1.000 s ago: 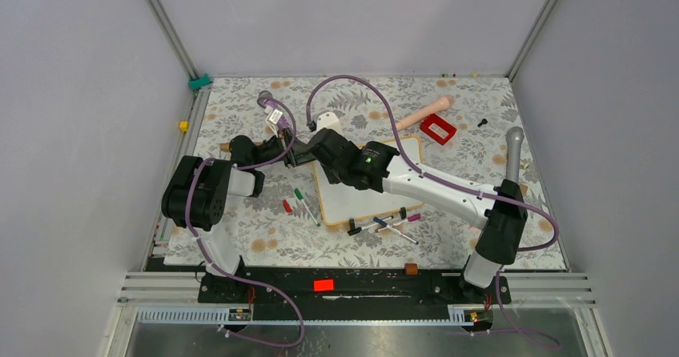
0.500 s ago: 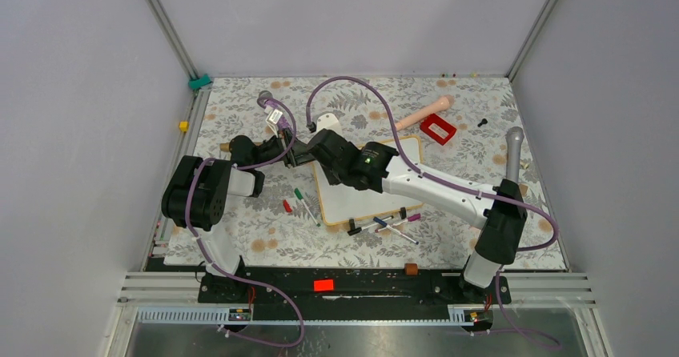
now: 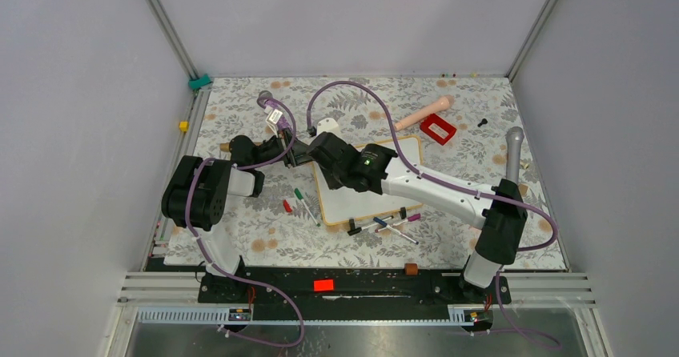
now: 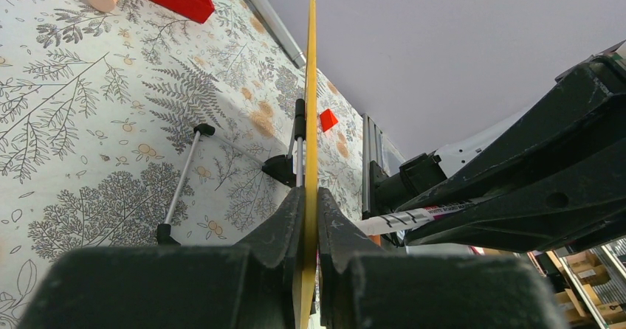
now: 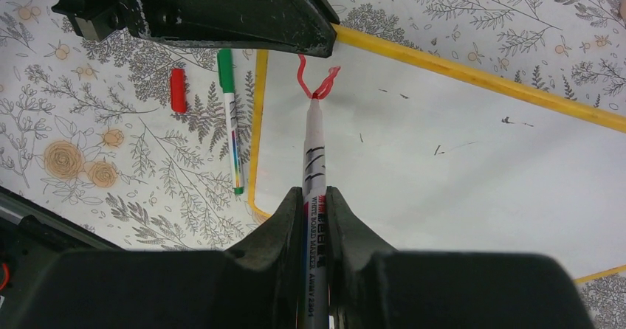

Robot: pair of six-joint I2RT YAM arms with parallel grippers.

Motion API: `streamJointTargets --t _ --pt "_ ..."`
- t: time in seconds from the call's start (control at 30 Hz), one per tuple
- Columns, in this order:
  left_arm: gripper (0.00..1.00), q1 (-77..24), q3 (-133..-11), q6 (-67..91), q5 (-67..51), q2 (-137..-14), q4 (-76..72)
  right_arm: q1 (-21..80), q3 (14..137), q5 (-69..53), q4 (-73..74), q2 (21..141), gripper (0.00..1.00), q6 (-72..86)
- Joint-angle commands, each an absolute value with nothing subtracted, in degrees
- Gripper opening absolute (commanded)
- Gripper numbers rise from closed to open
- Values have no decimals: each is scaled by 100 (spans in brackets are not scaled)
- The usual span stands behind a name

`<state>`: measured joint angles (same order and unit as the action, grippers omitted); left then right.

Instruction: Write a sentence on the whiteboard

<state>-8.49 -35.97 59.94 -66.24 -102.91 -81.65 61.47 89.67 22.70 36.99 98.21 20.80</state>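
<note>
The whiteboard (image 3: 364, 201) is raised above the floral mat; it also shows in the right wrist view (image 5: 458, 159). My left gripper (image 4: 308, 211) is shut on the board's yellow-wood edge (image 4: 311, 85) at its far left corner. My right gripper (image 5: 315, 196) is shut on a white whiteboard marker (image 5: 313, 152) with its red tip touching the board. A short red stroke, a loop-like "Y" start (image 5: 314, 78), is the only lettering; the rest of the sentence does not show. In the top view my right gripper (image 3: 316, 150) is over the board's upper left corner, next to my left gripper (image 3: 298, 153).
A green marker (image 3: 305, 205) and a red cap (image 3: 287, 206) lie left of the board. Several markers (image 3: 392, 222) lie at its near edge. A red tray (image 3: 438, 129), a pink cylinder (image 3: 424, 114) and a grey tool (image 3: 512, 153) lie at the back right.
The right gripper has shifted slightly toward the near side with the marker. The left arm has not moved.
</note>
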Motion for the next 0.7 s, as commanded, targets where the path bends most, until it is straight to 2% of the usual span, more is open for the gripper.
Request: streamJointTargets --t 0.0,0.67 --pt "1 -879 -3608 5941 -6917 -10151 -8451 6126 8901 2252 3711 9748 0 2168" --pt "1 -874 -3616 5936 -6916 -10155 -8451 6126 8612 2110 3848 9633 0 2390"
